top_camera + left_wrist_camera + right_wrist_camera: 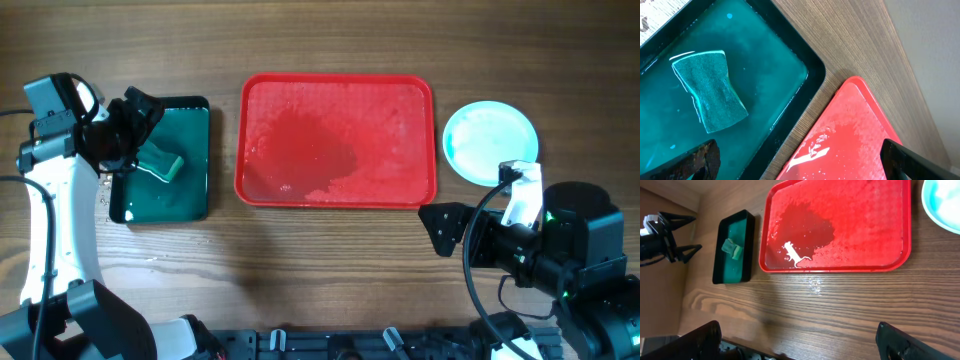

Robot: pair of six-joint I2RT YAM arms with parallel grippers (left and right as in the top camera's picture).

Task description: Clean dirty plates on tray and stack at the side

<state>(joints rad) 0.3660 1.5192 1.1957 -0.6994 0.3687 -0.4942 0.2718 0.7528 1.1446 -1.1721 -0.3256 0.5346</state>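
Observation:
The red tray (338,95) lies in the middle of the table, wet and shiny, with nothing on it. To its right, the plates (490,142) rest on the wood. Only a light turquoise top one shows, and its edge appears in the right wrist view (946,207). My right gripper (434,228) hovers open over bare wood in front of the tray's right corner, with nothing between its fingers (800,342). My left gripper (146,133) is open above the dark tray, also empty (800,165).
A dark green-black tray (192,195) holding teal water and a green sponge (160,163) sits left of the red tray, with a narrow strip of wood between them. The left arm's white link runs down the table's left side. Black fixtures line the front edge.

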